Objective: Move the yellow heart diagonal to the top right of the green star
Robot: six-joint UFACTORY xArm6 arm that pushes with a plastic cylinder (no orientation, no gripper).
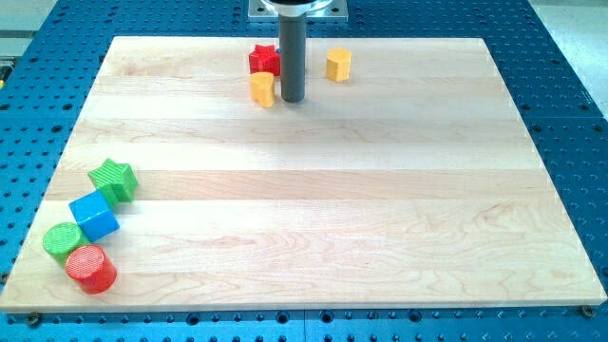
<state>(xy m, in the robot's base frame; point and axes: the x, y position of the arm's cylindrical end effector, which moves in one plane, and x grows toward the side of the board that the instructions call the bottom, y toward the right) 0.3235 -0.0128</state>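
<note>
1. My tip stands near the board's top edge, hemmed in: a yellow block just to its left, a red block behind that, and another yellow block to its right (shapes hard to tell).
2. The bottom-left corner is crowded by the green star, blue cube, green cylinder and red cylinder.
3. The middle, right edge and bottom-right corner lie open.

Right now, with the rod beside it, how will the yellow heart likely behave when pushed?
The yellow heart looks squat and flat-based, so it should slide, not roll or tip. My tip sits just to its right in the view; its lobed outline may make it turn. The wooden board looks smooth.
</note>
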